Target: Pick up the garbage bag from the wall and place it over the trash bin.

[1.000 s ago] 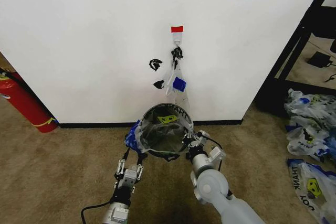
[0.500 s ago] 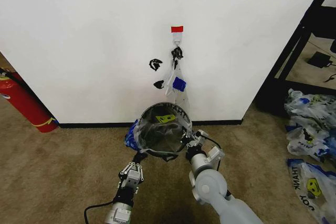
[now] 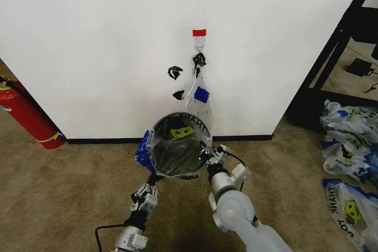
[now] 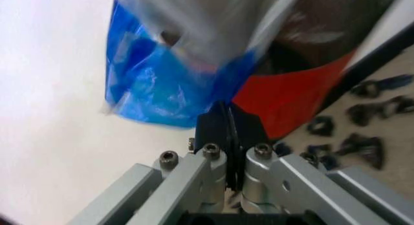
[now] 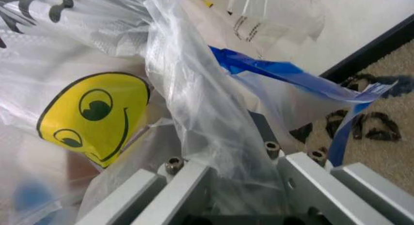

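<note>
Translucent white plastic garbage bag [image 3: 177,146] with a yellow smiley covers the small round black trash bin [image 4: 291,96] before the white wall [image 3: 100,45]. Right hand [image 3: 208,156] grasps the bag's rim. Left hand [image 4: 229,130], clenched with the bag's blue rim between its fingers, sits just below the bin.

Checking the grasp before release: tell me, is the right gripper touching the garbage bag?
Touching. In the right wrist view, the garbage bag plastic runs down between the right gripper fingers and drapes over them.

Even, bright indoor light; head view sharp.
White wall [image 3: 106,45] evenly lit, no glare; soft shadow on carpet [image 3: 59,193] below arms; left wrist view blurred, garbage bag [image 4: 162,84] out of focus.
</note>
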Motion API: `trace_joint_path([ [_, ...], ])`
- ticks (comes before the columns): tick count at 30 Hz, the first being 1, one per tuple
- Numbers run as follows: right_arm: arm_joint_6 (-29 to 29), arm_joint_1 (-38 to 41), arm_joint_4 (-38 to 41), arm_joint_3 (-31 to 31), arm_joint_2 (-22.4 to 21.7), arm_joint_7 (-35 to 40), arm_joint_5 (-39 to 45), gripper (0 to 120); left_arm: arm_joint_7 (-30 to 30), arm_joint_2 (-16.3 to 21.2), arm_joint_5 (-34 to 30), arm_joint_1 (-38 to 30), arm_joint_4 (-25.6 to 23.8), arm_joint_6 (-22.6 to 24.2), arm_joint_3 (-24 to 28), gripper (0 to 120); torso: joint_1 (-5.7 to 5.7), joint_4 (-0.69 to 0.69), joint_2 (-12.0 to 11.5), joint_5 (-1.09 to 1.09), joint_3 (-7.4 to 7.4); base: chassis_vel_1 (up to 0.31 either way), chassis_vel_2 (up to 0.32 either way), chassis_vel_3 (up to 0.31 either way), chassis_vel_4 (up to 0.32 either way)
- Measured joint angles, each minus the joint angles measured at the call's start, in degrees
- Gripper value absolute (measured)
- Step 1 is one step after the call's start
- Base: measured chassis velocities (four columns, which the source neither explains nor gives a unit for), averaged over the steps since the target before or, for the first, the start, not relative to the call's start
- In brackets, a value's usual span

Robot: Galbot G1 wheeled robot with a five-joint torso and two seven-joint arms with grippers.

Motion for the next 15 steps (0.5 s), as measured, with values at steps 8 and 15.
trace_joint_path([
  [8, -0.7, -0.7, 0.8, 0.0, -0.8, 0.6, 0.5, 0, -1.9, 0.5, -2.1, -2.1, 3.2, 3.1, -0.6, 0, 0.00, 0.00, 0.0, -0.01, 0.00, 0.000, 0.000, 0.000, 0.000],
  [15, -0.3, -0.6, 0.5, -0.2, 0.0, 0.5, 0.5, 0, -1.7, 0.3, -4.3, -0.4, 2.1, 3.1, 0.6, 0, 0.00, 0.00, 0.0, 0.00, 0.00, 0.000, 0.000, 0.000, 0.000],
])
